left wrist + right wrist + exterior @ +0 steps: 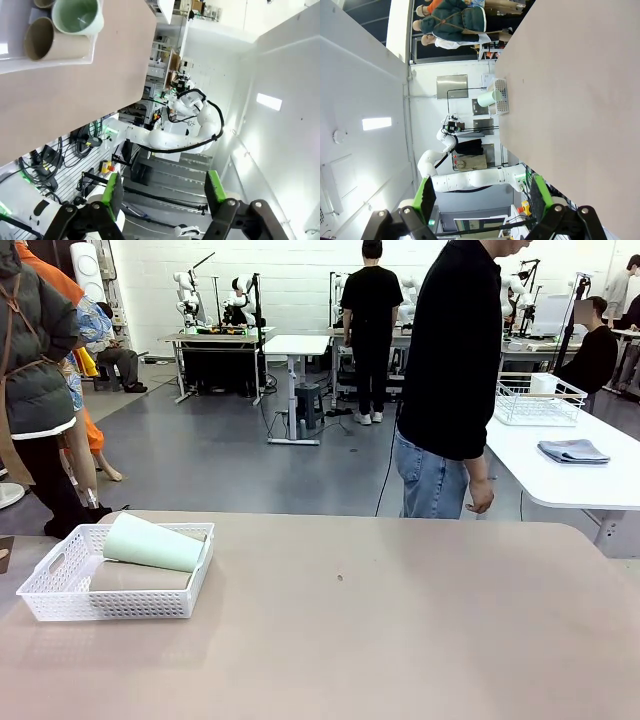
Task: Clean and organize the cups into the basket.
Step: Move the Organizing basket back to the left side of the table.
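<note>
The cups lie on their sides in the white lattice basket [60,585], which sits on the table's [380,620] left part. The mint cup [152,543] rests on top, its mouth end raised toward the left; a brown cup [138,577] lies under it along the near wall. In the left wrist view a second brown cup [44,3] shows at the top edge beside the mint cup's open mouth [77,16] and the first brown one [47,44].

The left pincer [162,192] has its jaws apart with nothing between them; the basket is well away from it, far up and to the left in its own view, across bare tabletop. The right pincer [482,197] also stands wide and empty, and the basket [501,95] lies far ahead of it, small at the table's edge.

The job looks essentially done. The remaining risk, as I judge it, is the mint cup: it sits loosely stacked and tilted over the rim, so any nudge to the basket could roll it out onto the table. The person [455,380] stands at the far side, hands clear.
</note>
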Robot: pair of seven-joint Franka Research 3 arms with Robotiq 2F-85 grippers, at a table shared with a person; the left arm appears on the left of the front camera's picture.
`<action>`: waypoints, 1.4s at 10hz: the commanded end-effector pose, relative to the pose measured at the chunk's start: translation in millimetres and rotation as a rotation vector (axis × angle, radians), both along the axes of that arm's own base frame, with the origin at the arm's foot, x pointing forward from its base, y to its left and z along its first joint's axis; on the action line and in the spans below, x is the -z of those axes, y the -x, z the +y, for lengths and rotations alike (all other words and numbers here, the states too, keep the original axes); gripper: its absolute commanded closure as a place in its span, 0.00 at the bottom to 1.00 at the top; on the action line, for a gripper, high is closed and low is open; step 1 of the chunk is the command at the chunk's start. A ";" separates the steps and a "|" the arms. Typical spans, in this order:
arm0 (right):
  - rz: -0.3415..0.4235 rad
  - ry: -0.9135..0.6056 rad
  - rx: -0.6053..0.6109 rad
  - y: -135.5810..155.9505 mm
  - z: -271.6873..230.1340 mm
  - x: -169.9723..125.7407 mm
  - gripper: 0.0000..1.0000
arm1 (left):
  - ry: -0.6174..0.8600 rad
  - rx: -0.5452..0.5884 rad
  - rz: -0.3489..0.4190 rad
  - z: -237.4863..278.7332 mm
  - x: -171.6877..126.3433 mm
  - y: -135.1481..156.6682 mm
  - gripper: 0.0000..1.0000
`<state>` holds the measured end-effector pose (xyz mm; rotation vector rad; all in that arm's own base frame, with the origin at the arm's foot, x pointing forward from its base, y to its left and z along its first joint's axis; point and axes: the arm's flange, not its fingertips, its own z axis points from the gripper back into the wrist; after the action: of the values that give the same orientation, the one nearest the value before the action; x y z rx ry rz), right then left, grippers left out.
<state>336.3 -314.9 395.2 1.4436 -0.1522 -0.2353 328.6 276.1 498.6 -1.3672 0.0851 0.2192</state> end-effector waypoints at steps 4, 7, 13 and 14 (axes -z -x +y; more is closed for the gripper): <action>0.006 0.010 0.006 0.3 1.5 0.4 0.00 | -0.039 -0.085 -0.094 32.7 -6.9 6.5 0.15; 0.006 0.010 0.006 0.3 1.5 0.4 0.00 | -0.165 -0.148 -0.217 22.3 -31.8 30.8 0.15; 0.006 0.010 0.006 0.3 1.5 0.4 0.00 | -0.156 -0.163 -0.234 29.6 -50.9 34.3 0.15; 0.006 0.010 0.006 0.3 1.5 0.4 0.00 | -0.156 -0.163 -0.234 29.6 -50.9 34.3 0.15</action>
<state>336.4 -314.8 395.2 1.4437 -0.1520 -0.2351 297.0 302.9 544.9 -1.2380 -0.2298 0.2010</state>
